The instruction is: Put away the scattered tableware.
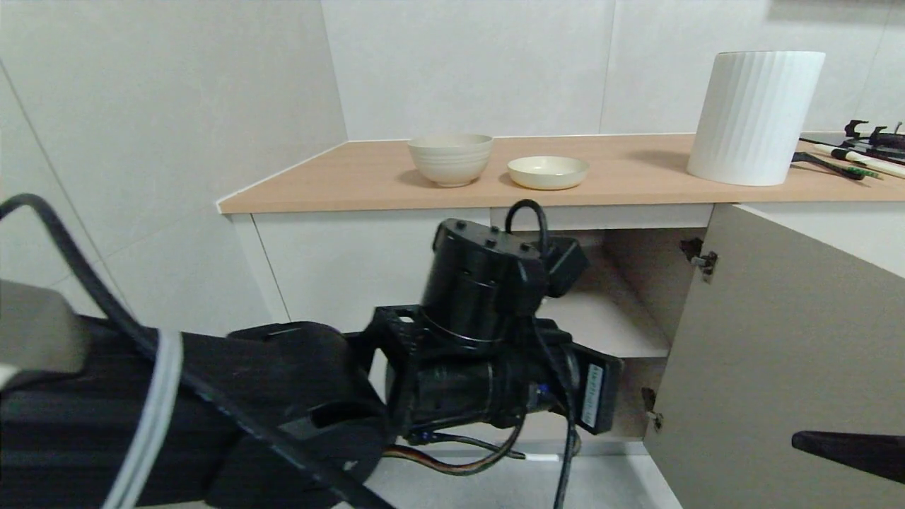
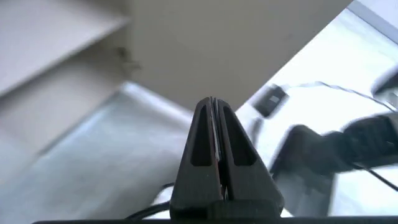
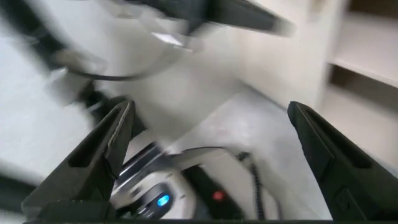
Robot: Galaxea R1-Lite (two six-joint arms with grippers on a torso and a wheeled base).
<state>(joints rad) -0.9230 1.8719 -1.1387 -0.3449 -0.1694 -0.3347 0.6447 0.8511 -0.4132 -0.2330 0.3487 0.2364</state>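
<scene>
1. Bowl point(image 1: 450, 159) sits upright at upper centre of the head view, on the wooden surface point(image 1: 636, 185).
2. Shallow dish point(image 1: 548, 172) is just right of the bowl on the same surface, not touching it.
3. White ribbed canister point(image 1: 753, 116) stands upper right; thin stick-like items point(image 1: 852, 159) lie at the far right edge, too small to tell what they are.
4. Cabinet door point(image 1: 771, 353) stands open at lower right, with the shelf point(image 1: 615, 325) inside.
5. Left arm point(image 1: 488, 332) is at lower centre, in front of the cabinet opening.
6. Left gripper point(image 2: 212, 107): jaws pressed together.
7. Right gripper point(image 3: 210, 109): jaws wide apart, over the floor.
</scene>
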